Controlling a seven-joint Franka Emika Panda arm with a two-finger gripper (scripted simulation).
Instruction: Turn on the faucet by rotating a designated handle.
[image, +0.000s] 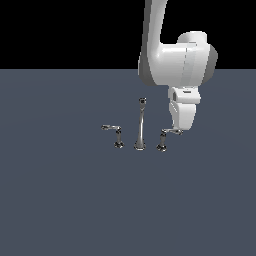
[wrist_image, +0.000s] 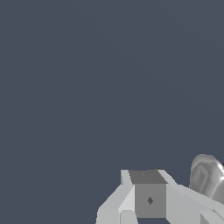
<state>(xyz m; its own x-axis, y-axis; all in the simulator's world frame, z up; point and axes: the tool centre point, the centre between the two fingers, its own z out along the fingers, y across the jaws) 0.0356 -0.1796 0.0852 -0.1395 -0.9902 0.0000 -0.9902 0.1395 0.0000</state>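
Observation:
The chrome faucet stands on the grey floor, its tall slender spout (image: 141, 125) in the middle. The handle (image: 167, 136), a short post on a dark round base, has its lever pointing toward the exterior view's right. My gripper (image: 181, 129) hangs at the lever's tip, touching or very near it; which of the two I cannot tell. In the wrist view the fingers (wrist_image: 148, 197) are pressed together with nothing between them. The shiny lever end of the handle (wrist_image: 207, 177) lies just beside them. The gripper is shut.
A twin handle (image: 115, 133) with its lever pointing to the exterior view's left stands on the other side of the spout. The white arm (image: 172, 55) rises above the gripper. Flat grey floor (image: 60, 200) surrounds the faucet.

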